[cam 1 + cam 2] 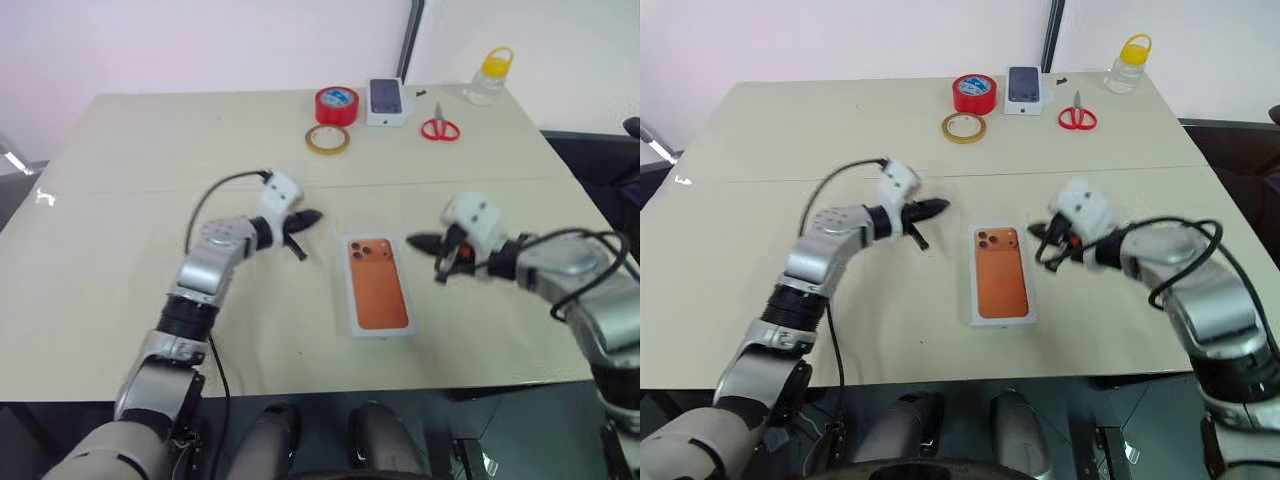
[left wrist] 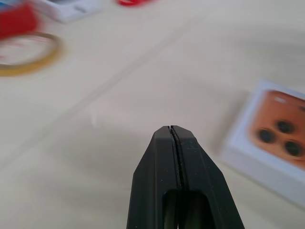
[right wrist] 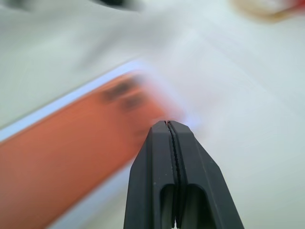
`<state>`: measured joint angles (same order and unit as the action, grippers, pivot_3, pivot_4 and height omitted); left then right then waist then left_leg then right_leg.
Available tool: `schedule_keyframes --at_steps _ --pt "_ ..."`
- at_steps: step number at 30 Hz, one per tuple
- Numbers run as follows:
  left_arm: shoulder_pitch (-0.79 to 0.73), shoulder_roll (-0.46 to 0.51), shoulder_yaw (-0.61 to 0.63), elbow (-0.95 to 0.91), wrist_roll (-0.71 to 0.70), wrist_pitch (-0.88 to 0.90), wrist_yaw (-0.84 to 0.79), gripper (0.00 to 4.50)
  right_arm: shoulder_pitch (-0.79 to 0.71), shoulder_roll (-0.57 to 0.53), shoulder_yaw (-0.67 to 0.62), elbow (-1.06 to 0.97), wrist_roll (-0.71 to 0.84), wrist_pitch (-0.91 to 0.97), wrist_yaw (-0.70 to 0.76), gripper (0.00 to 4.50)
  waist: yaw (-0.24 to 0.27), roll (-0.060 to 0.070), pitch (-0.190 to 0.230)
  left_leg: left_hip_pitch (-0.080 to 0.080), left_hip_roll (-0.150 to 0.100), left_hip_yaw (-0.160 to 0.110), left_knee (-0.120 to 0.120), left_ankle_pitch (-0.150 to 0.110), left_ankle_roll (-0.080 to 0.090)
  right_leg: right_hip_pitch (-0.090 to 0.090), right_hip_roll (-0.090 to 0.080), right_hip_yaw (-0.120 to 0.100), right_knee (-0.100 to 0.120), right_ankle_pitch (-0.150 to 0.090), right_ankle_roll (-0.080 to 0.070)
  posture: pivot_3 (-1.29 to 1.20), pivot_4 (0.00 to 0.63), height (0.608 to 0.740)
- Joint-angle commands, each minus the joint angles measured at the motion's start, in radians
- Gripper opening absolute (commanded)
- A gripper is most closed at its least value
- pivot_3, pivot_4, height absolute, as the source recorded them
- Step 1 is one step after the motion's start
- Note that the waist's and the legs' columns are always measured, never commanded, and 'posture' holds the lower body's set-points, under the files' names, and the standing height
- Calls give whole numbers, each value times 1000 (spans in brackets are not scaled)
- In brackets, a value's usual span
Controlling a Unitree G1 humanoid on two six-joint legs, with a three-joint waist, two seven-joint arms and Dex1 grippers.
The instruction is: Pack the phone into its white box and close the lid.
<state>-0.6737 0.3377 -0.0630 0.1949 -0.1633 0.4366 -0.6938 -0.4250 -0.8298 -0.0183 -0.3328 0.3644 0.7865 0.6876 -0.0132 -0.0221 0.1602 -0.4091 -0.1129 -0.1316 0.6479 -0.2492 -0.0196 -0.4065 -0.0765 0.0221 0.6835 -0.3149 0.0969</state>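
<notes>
Beyond the lid (image 1: 378,287) — red tape (image 1: 336,104), scissors (image 1: 439,128), bottle (image 1: 488,76)

Head stereo pair: high, looking forward and down over whole table (image 1: 120,300), near-identical framing, slight sideways offset. Left wrist cam: low, close over tabletop, sights along closed left gripper (image 2: 171,130) toward lid (image 2: 267,148) corner. Right wrist cam: very close above same lid, along closed right gripper (image 3: 168,125). All four share lid.

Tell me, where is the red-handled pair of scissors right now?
The red-handled scissors lie at the table's far edge, between the small white phone box and the yellow-capped clear bottle.
</notes>
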Motion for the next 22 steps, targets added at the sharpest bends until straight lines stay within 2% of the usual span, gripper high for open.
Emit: schedule_keyframes --at_steps 1,4,9,15,22 --pt "57 74 134 -89 -40 5 46 25 -51 37 -39 118 -34 -100 -23 18 -2 0 0 0 0 0 0 0 0 0 0 0 -1 0 0 0 150 740" --pt "162 152 215 -135 -45 -3 62 25 -89 56 -52 225 -42 -154 -13 18 -4 0 0 0 0 0 -1 0 0 0 0 0 -1 0 0 0 150 740" --pt "308 211 301 -234 -80 11 74 25 -105 72 -78 357 -31 -226 37 18 2 0 0 0 0 1 0 0 0 0 0 0 0 0 0 0 150 740" --pt "455 217 363 -348 -125 61 110 25 -81 75 -71 413 -10 -274 131 18 -2 1 0 0 0 1 -1 0 0 0 -1 0 -1 0 0 0 150 740" --pt "492 211 360 -379 -147 81 145 25 -66 81 -65 403 -9 -275 179 18 -1 1 0 0 0 1 -1 0 0 0 0 1 0 0 0 0 150 740"
